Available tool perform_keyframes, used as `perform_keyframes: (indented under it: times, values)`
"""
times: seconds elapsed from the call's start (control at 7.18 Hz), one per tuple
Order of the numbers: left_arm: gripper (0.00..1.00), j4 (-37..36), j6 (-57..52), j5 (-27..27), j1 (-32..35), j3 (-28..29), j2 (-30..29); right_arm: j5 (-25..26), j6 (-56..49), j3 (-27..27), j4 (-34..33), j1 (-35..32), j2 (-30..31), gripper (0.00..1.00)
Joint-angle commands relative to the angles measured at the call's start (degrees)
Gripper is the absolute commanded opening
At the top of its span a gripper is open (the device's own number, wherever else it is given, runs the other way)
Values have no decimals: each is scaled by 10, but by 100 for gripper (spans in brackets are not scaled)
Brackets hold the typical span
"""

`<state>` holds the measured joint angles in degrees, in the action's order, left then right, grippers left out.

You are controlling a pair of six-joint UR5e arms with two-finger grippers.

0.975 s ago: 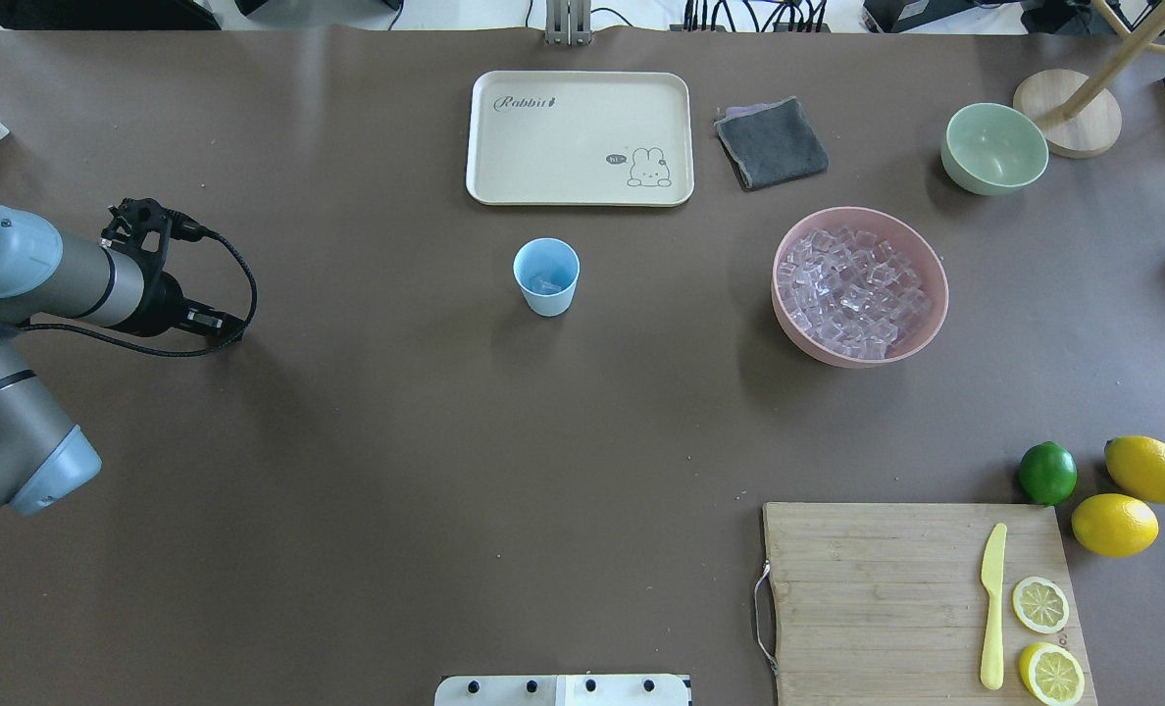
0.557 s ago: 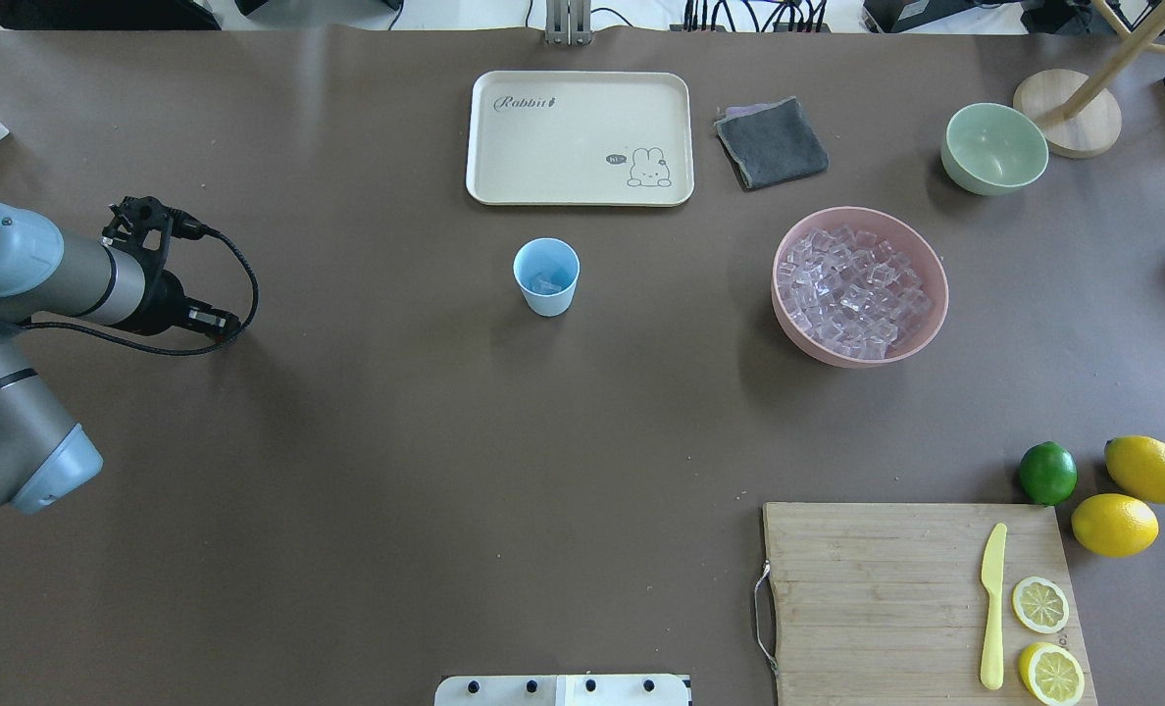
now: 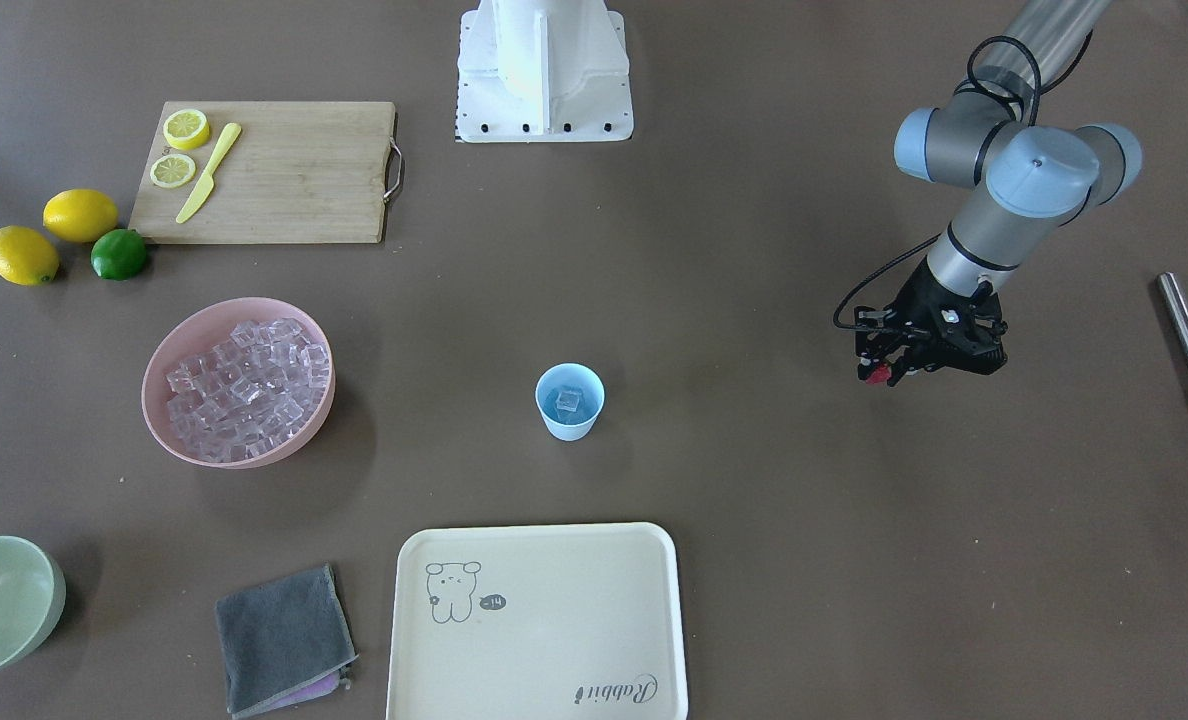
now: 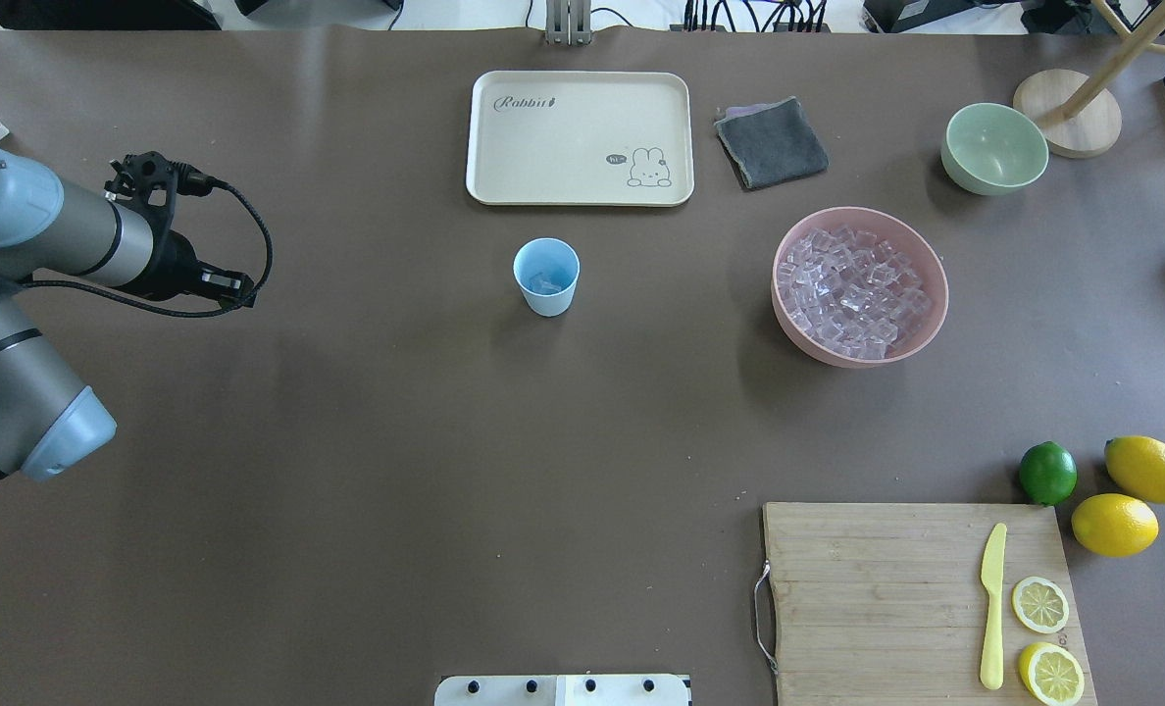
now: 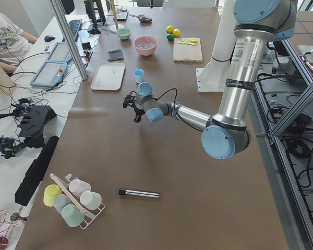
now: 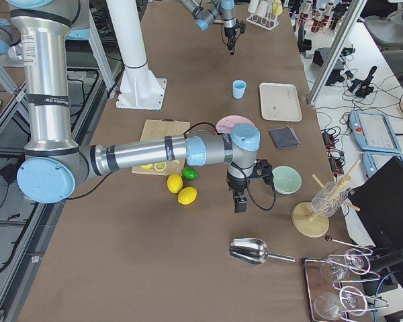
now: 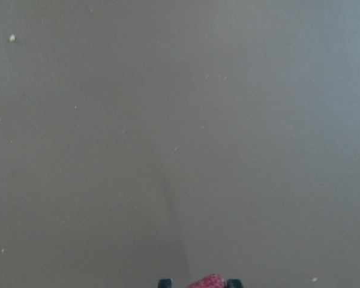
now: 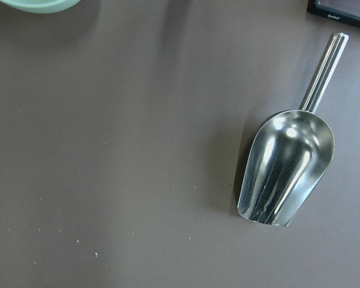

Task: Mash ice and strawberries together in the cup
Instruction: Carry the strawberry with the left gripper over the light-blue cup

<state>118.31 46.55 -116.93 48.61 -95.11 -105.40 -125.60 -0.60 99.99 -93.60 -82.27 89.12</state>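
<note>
Strawberry [image 7: 207,281] pinched in left gripper [image 3: 881,370] (over the table [image 3: 754,250]), well apart from cup [image 3: 569,401]

strawberry [image 3: 874,377]: dark red, pinched in left gripper [image 3: 882,374] | cup [image 3: 569,402]: pale blue, upright, well apart | ice [image 3: 567,399]: clear, in cup

cup [image 3: 569,426] pale blue | strawberry [image 3: 875,375] red | ice [image 3: 244,385] clear | bowl [image 3: 244,459] pink
</note>
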Motion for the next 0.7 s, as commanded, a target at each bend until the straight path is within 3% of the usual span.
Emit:
perform_keyframes:
  times: [0.0, 0.28, 0.56]
  values:
    - [0, -139, 5, -21, 9, -46, -92, 0, 2, 0, 0, 0, 0, 92]
    - [0, -156, 43, -18, -34, -19, -188, -2, 2, 0, 0, 0, -3, 93]
    - [0, -156, 72, -8, -68, -3, -245, -2, 2, 2, 0, -1, -5, 93]
